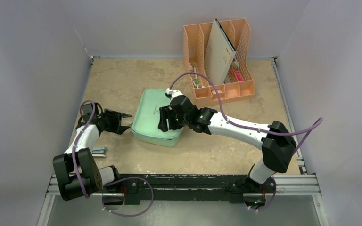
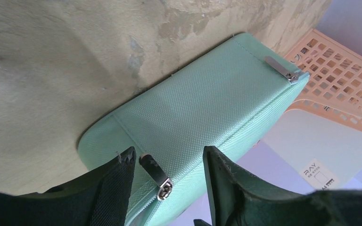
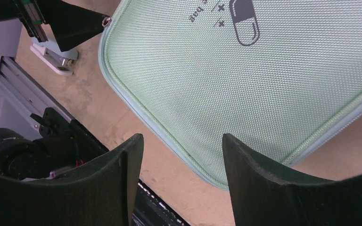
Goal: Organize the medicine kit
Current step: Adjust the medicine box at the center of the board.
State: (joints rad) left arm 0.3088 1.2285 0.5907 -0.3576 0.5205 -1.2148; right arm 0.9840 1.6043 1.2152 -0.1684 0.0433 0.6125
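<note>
The medicine kit (image 1: 148,117) is a mint-green zipped case lying flat mid-table, closed, with a dark pill logo (image 3: 245,21) on top. My left gripper (image 1: 125,123) is open at the kit's left side. In the left wrist view (image 2: 169,150) its fingers straddle a metal zipper pull (image 2: 155,175) on the kit's side wall (image 2: 207,108) without closing on it. A second zipper pull (image 2: 281,69) lies farther along. My right gripper (image 1: 164,126) is open and empty above the kit's near part (image 3: 245,80), its fingers (image 3: 132,155) over the near edge.
A peach-orange file organizer (image 1: 221,89) stands behind the kit at the back right and holds a beige booklet (image 1: 219,52) and small items. A small white and grey object (image 1: 99,150) lies on the table near the left arm. White walls enclose the table.
</note>
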